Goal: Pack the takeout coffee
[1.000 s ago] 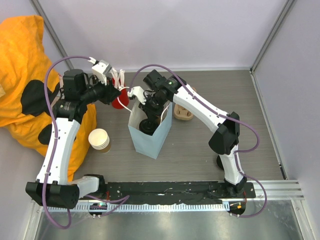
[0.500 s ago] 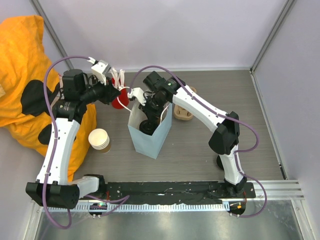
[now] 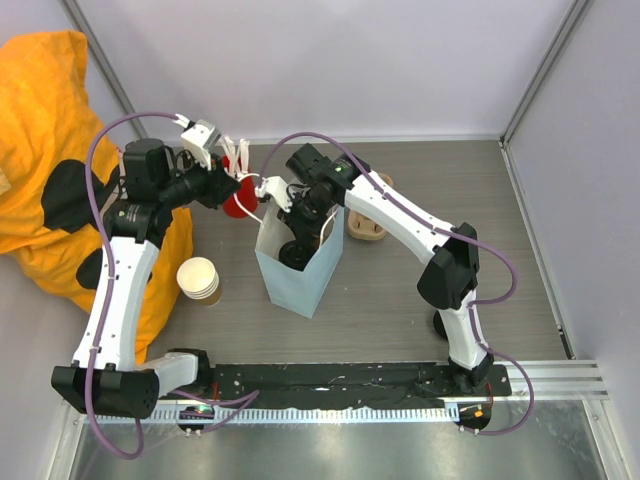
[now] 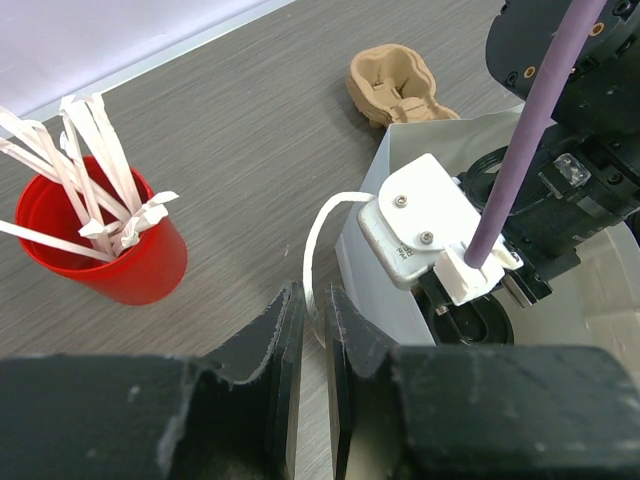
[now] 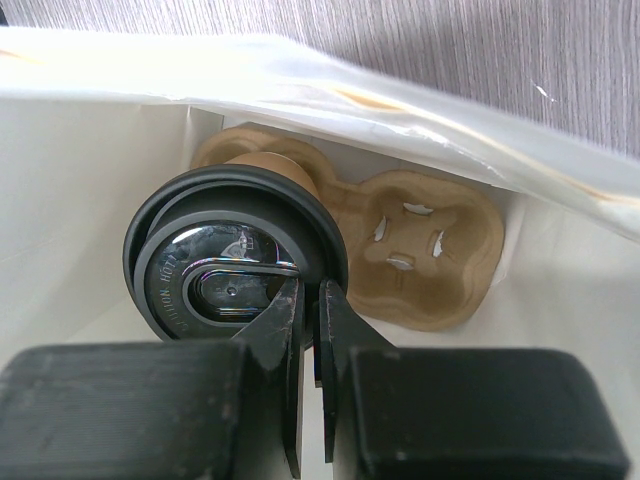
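Observation:
The takeout coffee [image 5: 215, 270] shows as a round black lid [image 3: 293, 252] down inside the pale blue paper bag [image 3: 300, 285]. It stands in a brown pulp cup carrier [image 5: 425, 250] on the bag's floor. My right gripper [image 5: 312, 295] reaches into the bag from above, shut on the lid's rim, one finger inside the rim and one outside. My left gripper [image 4: 313, 305] is beside the bag's left top edge [image 4: 375, 250], shut on the bag's thin white handle [image 4: 312, 235]. The cup's tan body is mostly hidden under the lid.
A red cup of white wrapped straws [image 3: 236, 200] stands just behind the left gripper [image 3: 247, 193]. A second pulp carrier [image 3: 366, 225] lies right of the bag. A stack of cream-rimmed paper cups [image 3: 199, 280] is to the bag's left, beside an orange cloth [image 3: 40, 150].

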